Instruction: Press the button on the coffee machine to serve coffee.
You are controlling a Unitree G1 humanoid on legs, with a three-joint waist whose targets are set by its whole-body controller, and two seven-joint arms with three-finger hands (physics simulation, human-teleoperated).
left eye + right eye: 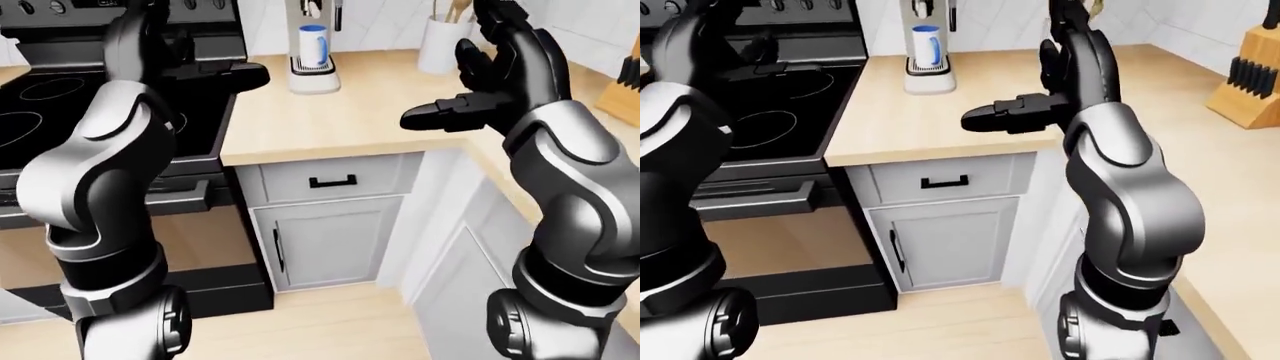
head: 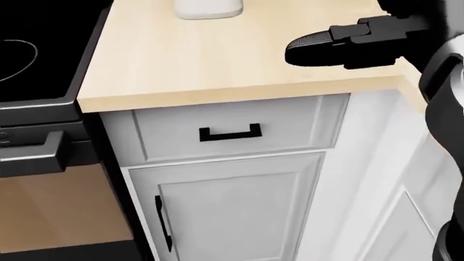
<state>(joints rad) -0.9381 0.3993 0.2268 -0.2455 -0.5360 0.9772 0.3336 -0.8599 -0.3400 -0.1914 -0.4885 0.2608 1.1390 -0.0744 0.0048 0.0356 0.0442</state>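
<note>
Coffee machine point(image 1: 314, 41): top centre of left-eye view, on the wooden tabletop point(image 1: 350, 120), blue mug point(image 1: 314, 43) standing on its tray. Right hand point(image 1: 495, 71): raised above the tabletop, fingers spread, grasping nothing. Left hand point(image 1: 205, 64): over the black stove point(image 1: 60, 112); grip cannot be told. Utensil holder point(image 1: 440, 41) and knife block point(image 1: 1250, 94) to the right.
</note>
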